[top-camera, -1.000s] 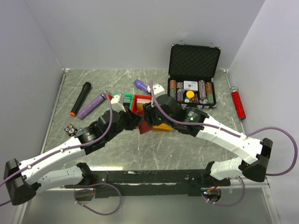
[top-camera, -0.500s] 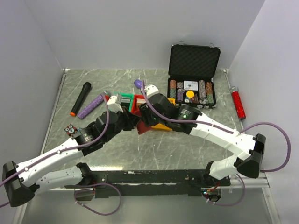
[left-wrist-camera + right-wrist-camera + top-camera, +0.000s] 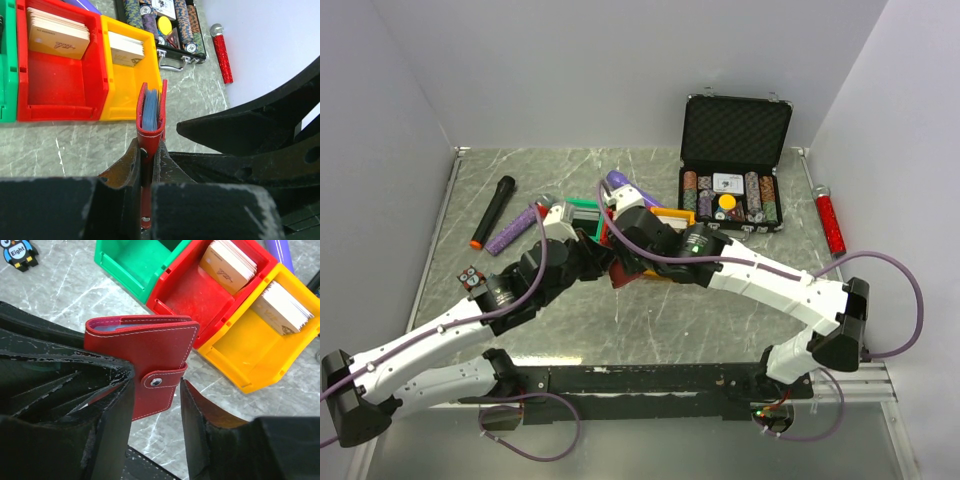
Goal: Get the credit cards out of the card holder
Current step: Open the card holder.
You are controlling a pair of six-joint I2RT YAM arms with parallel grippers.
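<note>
Though snapped, card holder [image 3: 145, 357] near bins [image 3: 200, 296].

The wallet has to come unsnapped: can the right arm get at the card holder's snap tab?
Probably yes: the left tool pinches the card holder upright, and its snap tab sits uncovered inside the open right tool.

- The card holder [image 3: 624, 278] lay mostly hidden beneath the left arm [image 3: 545, 272] and right arm [image 3: 665, 245] in the top view.
- From the right wrist, its lower part vanished behind the right gripper [image 3: 156, 385].
- The green bin [image 3: 5, 60] was cut off by the left wrist view's edge.
- Print on the cards [image 3: 57, 32] in the red bin [image 3: 60, 95] was too small to read.
</note>
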